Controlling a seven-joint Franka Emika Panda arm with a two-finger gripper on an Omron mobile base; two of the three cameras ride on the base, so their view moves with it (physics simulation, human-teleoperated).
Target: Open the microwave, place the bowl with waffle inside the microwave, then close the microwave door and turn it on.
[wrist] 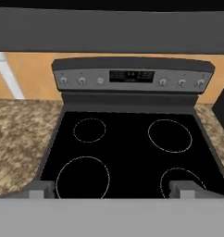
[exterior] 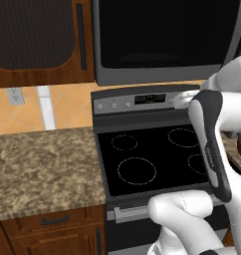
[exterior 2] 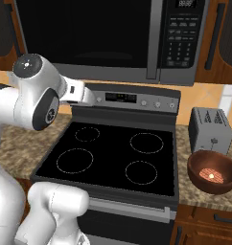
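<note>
The microwave (exterior 2: 89, 33) hangs above the stove, its black glass door (exterior: 162, 35) closed and the long grey handle (exterior 2: 155, 38) upright beside the keypad (exterior 2: 185, 33). A brown bowl (exterior 2: 213, 184) holding a waffle (exterior 2: 211, 175) sits on the counter right of the stove. In the hand view my gripper (wrist: 111, 190) is open over the stove's front edge, its fingertips (wrist: 40, 189) far apart and nothing between them. It faces the cooktop and back panel, with the microwave's underside (wrist: 112, 32) across the top. The arm hovers over the stove, well left of the bowl.
The black glass-top stove (exterior: 152, 154) with a knob panel (exterior 2: 137, 99) lies below the microwave. A grey toaster (exterior 2: 210, 130) stands just behind the bowl. Granite counter (exterior: 43, 169) runs left of the stove, with wooden cabinets (exterior: 38, 40) above it.
</note>
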